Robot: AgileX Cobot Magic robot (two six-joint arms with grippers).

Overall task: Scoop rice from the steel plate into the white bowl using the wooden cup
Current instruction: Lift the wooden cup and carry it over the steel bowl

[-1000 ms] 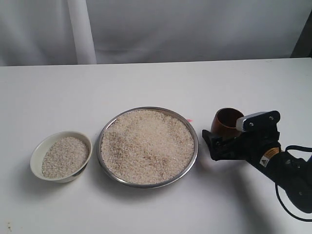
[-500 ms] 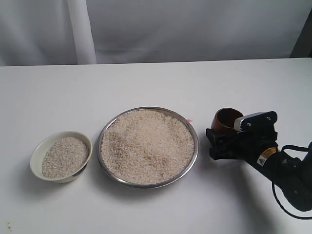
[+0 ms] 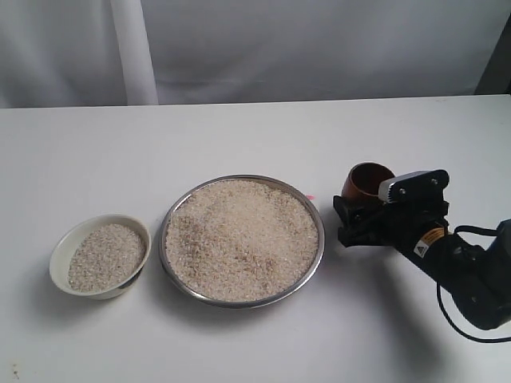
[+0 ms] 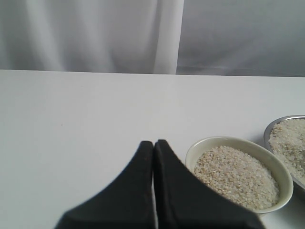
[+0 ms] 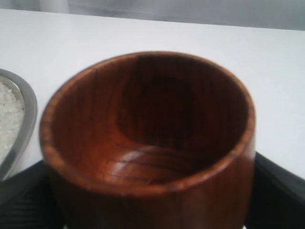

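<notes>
Since a second ago, the cup and the right fingers around it have shifted closer to the plate. Those fingers pinch the cup from both sides, low on its wall. The plate's rim lies just past their tips, and rice fills the plate. The bowl, also holding rice, sits well beyond on the bench. The left fingers are pressed together, with the bowl well away from their tips, ahead and to the right.
</notes>
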